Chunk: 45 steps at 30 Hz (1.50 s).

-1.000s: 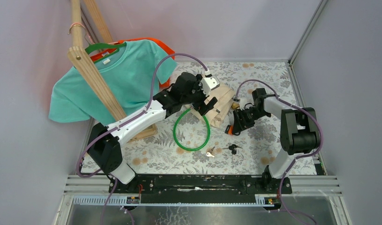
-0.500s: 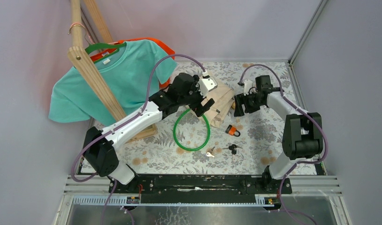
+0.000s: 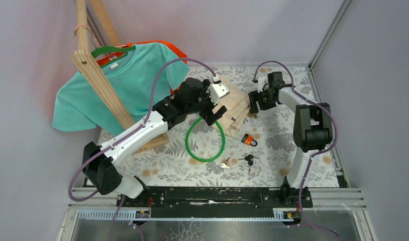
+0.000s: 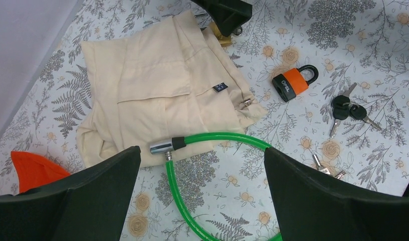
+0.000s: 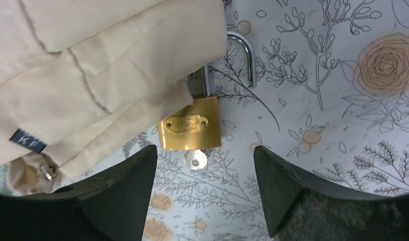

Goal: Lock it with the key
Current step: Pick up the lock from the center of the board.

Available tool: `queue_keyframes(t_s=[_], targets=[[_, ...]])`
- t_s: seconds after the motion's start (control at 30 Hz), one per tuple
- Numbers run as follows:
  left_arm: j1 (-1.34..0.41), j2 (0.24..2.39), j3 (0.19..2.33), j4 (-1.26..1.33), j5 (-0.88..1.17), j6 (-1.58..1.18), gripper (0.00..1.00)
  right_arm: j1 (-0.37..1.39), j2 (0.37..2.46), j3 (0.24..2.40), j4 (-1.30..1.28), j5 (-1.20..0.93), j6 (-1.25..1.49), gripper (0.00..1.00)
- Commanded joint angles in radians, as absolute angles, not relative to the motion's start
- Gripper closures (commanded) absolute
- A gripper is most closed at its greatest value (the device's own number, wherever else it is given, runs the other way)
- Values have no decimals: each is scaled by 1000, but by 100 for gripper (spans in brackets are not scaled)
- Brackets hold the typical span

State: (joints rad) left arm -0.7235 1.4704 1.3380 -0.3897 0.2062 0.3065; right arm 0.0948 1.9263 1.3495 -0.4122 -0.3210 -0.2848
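Right claw (image 5: 203, 160) hangs wide open and empty over a brass padlock (image 5: 190, 129).
The padlock touches the cloth (image 5: 92, 75) edge, with open table (image 5: 343, 125) beside it; left claw (image 4: 200, 165) gapes empty.

"KF" on navy tag (image 5: 27, 140).

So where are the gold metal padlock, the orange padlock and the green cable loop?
Gold metal padlock (image 5: 190, 129): right wrist view, on its body.
Orange padlock (image 4: 292, 84): left wrist view, on its body.
Green cable loop (image 4: 212, 135): left wrist view, upper arc.
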Motion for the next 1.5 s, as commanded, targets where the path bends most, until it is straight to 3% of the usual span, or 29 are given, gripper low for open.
queue_keyframes(t_s=[0.0, 0.43, 0.83, 1.1, 1.47], targets=[[-718, 1444, 1320, -391, 206, 313, 0, 122, 1963, 1413, -404, -269, -332, 23], [-718, 1442, 1294, -374, 207, 312, 0, 186, 2019, 1395, -349, -167, -385, 25], [-718, 1444, 1273, -360, 209, 310, 0, 187, 2007, 1332, -310, -140, -493, 40], [-718, 1435, 1267, -354, 206, 313, 0, 145, 1949, 1291, -320, -142, -551, 59], [-718, 1440, 1261, -322, 210, 302, 0, 67, 1803, 1287, -416, -295, -571, 95]])
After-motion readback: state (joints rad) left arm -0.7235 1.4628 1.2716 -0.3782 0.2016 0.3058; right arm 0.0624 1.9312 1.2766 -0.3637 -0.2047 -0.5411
